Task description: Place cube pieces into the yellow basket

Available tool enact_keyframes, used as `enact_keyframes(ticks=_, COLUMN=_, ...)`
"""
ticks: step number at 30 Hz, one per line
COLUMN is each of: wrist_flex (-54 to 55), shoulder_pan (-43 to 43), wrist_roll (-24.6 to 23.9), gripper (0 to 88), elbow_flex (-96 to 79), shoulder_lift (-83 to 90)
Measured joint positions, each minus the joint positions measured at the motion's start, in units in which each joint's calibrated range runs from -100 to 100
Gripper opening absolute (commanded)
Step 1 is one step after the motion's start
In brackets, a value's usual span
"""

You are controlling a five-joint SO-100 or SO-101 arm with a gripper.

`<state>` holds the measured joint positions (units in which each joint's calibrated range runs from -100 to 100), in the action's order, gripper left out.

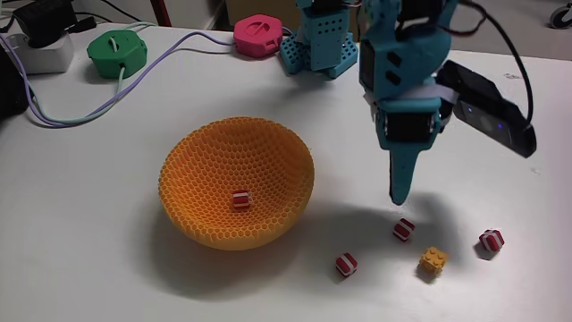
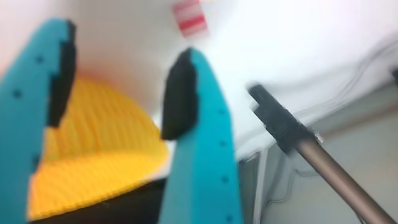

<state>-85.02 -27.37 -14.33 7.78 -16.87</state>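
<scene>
The yellow basket (image 1: 237, 183), a round honeycomb-mesh bowl, sits left of centre in the fixed view with one red-and-white cube piece (image 1: 240, 199) inside. On the table to its right lie three more striped cube pieces (image 1: 347, 264) (image 1: 404, 229) (image 1: 490, 240) and a yellow-orange studded one (image 1: 433, 261). My teal gripper (image 1: 399, 197) points straight down, just above the middle striped piece. In the blurred wrist view the gripper (image 2: 121, 50) is open and empty, with the basket (image 2: 93, 155) behind its fingers (image 2: 199, 155) and a striped piece (image 2: 189, 17) beyond the tips.
A green hexagonal case (image 1: 116, 52) and a pink one (image 1: 260, 36) stand at the back, with cables (image 1: 98, 107) trailing to a white power strip (image 1: 40, 54) at far left. The arm's base (image 1: 317, 45) is behind the gripper. A dark rod (image 2: 311, 155) crosses the wrist view.
</scene>
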Motion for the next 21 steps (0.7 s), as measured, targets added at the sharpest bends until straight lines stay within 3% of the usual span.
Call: enact_keyframes(ticks=21, wrist_flex=6.0, shoulder_pan=-1.4, wrist_roll=-1.0, gripper=17.1, elbow_flex=12.9, shoulder_lift=-19.1)
